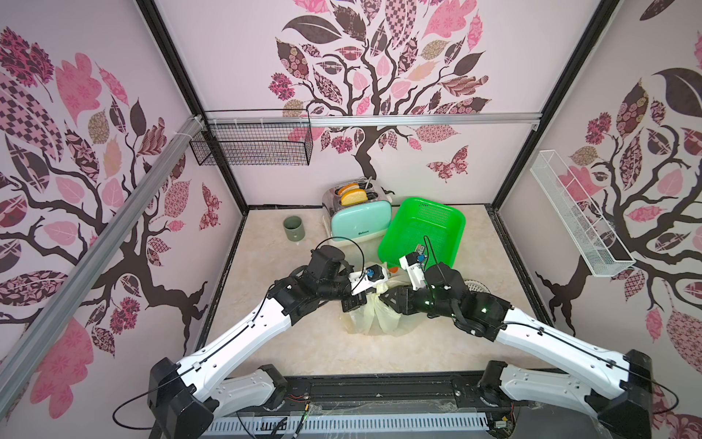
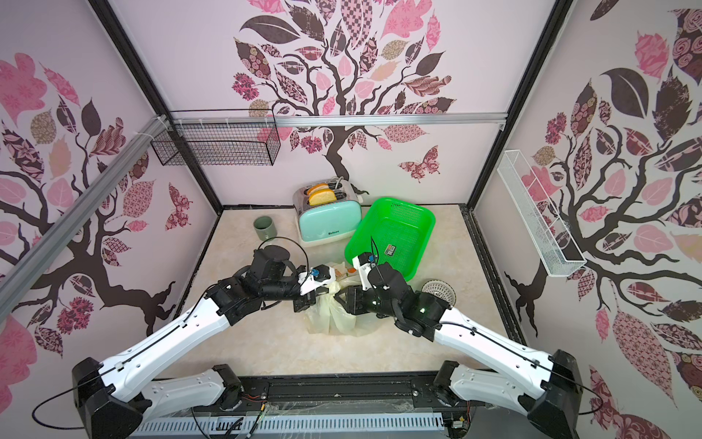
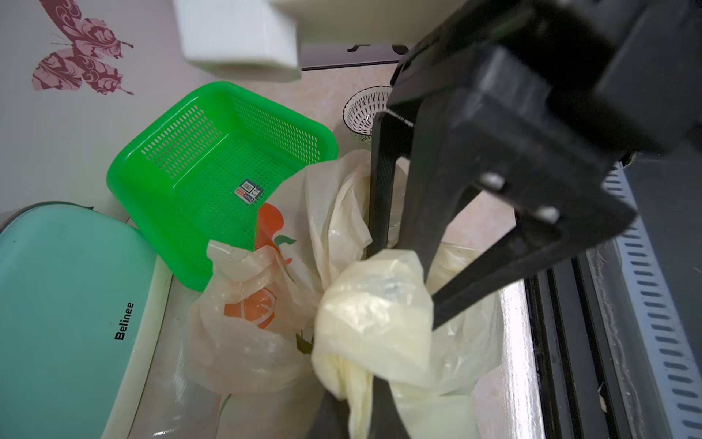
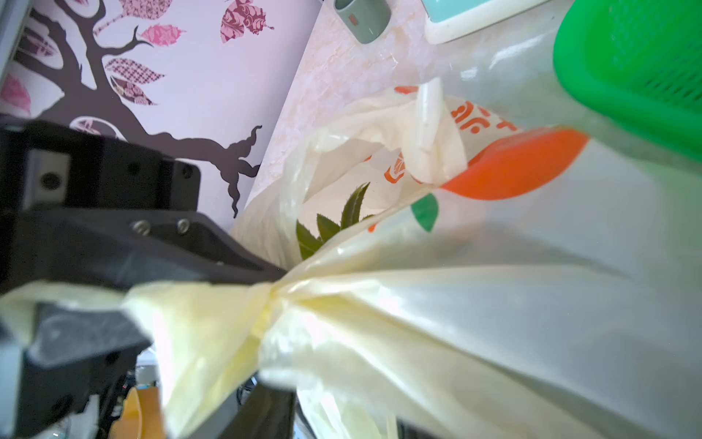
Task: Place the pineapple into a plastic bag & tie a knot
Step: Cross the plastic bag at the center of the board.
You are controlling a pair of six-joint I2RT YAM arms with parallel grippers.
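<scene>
The pale-yellow plastic bag (image 1: 374, 317) (image 2: 334, 317) with orange fruit print stands mid-table between both arms. Green pineapple (image 4: 342, 220) leaves show inside its mouth. My left gripper (image 3: 359, 399) (image 1: 369, 295) is shut on one bag handle (image 3: 361, 365). In the right wrist view the handles gather into a bunched twist (image 4: 273, 292); whether it is a tied knot I cannot tell. My right gripper (image 3: 416, 287) (image 4: 334, 422) (image 1: 384, 297) faces the left one, jaws apart, with the puffed handle plastic (image 3: 376, 304) lying between its fingers.
A green plastic basket (image 1: 421, 232) leans just behind the bag. A mint toaster (image 1: 359, 222) with bread and a grey-green mug (image 1: 292, 228) stand at the back. A small white bowl (image 1: 475, 286) sits by the right arm. Wire racks hang on the walls.
</scene>
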